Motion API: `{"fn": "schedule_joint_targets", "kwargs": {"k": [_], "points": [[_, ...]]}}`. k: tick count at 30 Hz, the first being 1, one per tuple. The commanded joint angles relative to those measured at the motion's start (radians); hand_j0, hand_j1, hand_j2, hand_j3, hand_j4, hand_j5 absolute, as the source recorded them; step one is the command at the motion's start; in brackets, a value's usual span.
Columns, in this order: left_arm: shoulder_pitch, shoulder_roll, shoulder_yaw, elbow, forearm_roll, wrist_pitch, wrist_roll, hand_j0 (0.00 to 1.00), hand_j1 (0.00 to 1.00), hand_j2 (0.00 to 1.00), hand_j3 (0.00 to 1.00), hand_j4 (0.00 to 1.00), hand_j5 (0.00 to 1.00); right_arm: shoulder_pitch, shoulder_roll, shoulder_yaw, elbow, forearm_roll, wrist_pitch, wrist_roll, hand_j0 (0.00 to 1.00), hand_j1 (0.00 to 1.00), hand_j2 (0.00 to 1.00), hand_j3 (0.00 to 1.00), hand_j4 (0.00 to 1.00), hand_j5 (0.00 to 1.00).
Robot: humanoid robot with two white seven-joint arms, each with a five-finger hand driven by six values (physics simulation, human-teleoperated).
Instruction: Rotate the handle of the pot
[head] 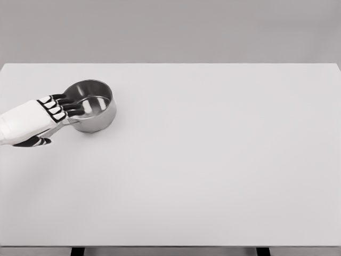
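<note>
My left hand (45,114) comes in from the pot's left, its four dark-tipped fingers (66,105) stretched out over the near-left rim while the thumb sits below, and the thin metal handle (57,127) runs under my palm; I cannot tell whether I truly clasp it. The steel pot (91,105) stands upright on the pale worktop (213,160), whose surface spreads bare to the pot's right.
</note>
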State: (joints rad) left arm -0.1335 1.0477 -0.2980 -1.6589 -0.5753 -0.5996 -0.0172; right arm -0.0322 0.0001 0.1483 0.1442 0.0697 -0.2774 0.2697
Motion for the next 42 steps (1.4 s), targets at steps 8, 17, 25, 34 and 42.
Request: {"fn": "schedule_joint_targets", "kwargs": {"k": [8, 17, 25, 34, 42], "points": [[-0.006, 0.005, 0.005, 0.024, 0.006, 0.000, 0.000, 1.00, 1.00, 1.00, 1.00, 1.00, 1.00, 0.000, 0.000, -0.001, 0.000, -0.001, 0.000, 0.002, 1.00, 1.00, 1.00, 1.00, 1.00, 1.00], [-0.018, 0.003, 0.003, 0.068, 0.005, 0.000, 0.000, 1.00, 1.00, 1.00, 1.00, 1.00, 1.00, 0.000, 0.000, -0.001, 0.000, 0.001, 0.000, 0.000, 1.00, 1.00, 1.00, 1.00, 1.00, 1.00], [-0.023, 0.000, 0.005, 0.094, 0.005, 0.000, 0.002, 1.00, 1.00, 1.00, 1.00, 1.00, 1.00, 0.000, 0.000, -0.001, 0.000, 0.001, 0.000, 0.002, 1.00, 1.00, 1.00, 1.00, 1.00, 1.00], [-0.029, -0.002, 0.005, 0.113, 0.005, 0.000, 0.002, 1.00, 1.00, 1.00, 1.00, 1.00, 1.00, 0.000, 0.000, -0.001, 0.000, -0.001, 0.000, 0.000, 1.00, 1.00, 1.00, 1.00, 1.00, 1.00], [-0.044, -0.008, 0.005, 0.134, 0.005, 0.000, 0.000, 1.00, 1.00, 1.00, 1.00, 1.00, 1.00, 0.000, 0.000, -0.001, 0.000, 0.001, 0.000, 0.000, 1.00, 1.00, 1.00, 1.00, 1.00, 1.00]]}}
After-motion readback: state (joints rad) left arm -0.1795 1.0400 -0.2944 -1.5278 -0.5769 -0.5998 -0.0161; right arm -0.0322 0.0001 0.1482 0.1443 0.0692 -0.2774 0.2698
